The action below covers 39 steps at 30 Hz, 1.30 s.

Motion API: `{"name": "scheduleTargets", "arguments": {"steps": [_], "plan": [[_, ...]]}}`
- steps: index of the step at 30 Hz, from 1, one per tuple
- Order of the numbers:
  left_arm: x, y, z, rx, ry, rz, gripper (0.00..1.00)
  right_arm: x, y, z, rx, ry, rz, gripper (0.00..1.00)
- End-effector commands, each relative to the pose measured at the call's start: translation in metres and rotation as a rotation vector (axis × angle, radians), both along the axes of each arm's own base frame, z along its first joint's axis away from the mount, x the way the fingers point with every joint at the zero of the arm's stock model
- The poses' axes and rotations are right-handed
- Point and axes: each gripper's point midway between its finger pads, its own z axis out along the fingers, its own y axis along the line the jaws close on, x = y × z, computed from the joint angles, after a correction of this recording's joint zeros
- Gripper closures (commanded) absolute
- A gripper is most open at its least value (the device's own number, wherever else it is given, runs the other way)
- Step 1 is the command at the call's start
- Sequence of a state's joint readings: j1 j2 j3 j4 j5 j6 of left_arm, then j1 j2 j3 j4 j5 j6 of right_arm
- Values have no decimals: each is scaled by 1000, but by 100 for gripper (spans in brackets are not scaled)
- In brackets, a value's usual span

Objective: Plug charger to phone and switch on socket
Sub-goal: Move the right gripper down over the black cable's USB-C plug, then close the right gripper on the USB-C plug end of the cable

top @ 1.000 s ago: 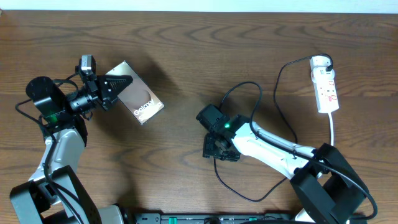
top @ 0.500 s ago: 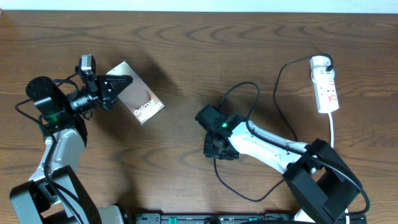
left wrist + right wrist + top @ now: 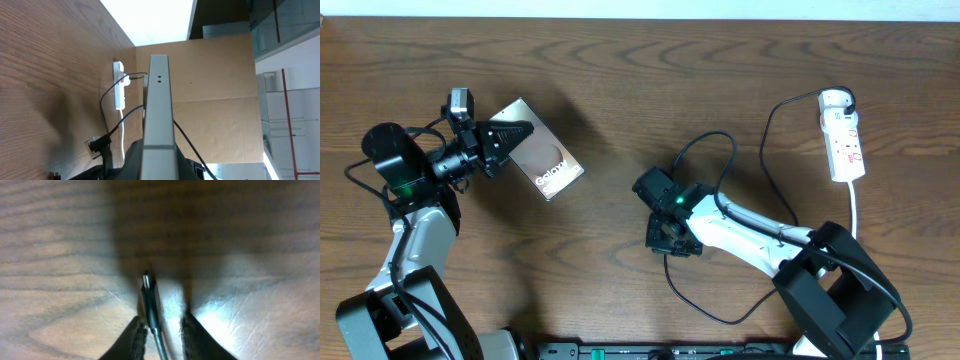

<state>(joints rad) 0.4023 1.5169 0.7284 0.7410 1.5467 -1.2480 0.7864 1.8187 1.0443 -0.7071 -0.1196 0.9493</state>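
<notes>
Right gripper (image 3: 161,332) low over the surface (image 3: 50,230), jaws narrowly parted astride the charger plug tip (image 3: 149,296), with a gap on one side. Cable looks thin, limp and light, tip small, rigid and slick. Best hold: stiff moulding just behind the metal. Left gripper (image 3: 508,137) clamped on phone (image 3: 545,165), far left.

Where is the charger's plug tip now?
In the right wrist view the plug tip lies on the table between the fingers of the right claw.
</notes>
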Motion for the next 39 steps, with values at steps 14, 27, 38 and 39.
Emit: {"name": "scheduleTargets", "arguments": {"steps": [14, 27, 38, 39], "plan": [[0, 1, 15, 28, -69, -24, 93, -19, -5, -17, -30, 86, 13, 96], [0, 1, 15, 27, -68, -24, 93, -47, -31, -14, -141, 197, 13, 98], [0, 1, 15, 27, -68, -24, 93, -70, -31, -12, -185, 232, 75, 99], [0, 1, 15, 28, -69, -24, 92, -71, -29, -12, -182, 230, 79, 99]]}}
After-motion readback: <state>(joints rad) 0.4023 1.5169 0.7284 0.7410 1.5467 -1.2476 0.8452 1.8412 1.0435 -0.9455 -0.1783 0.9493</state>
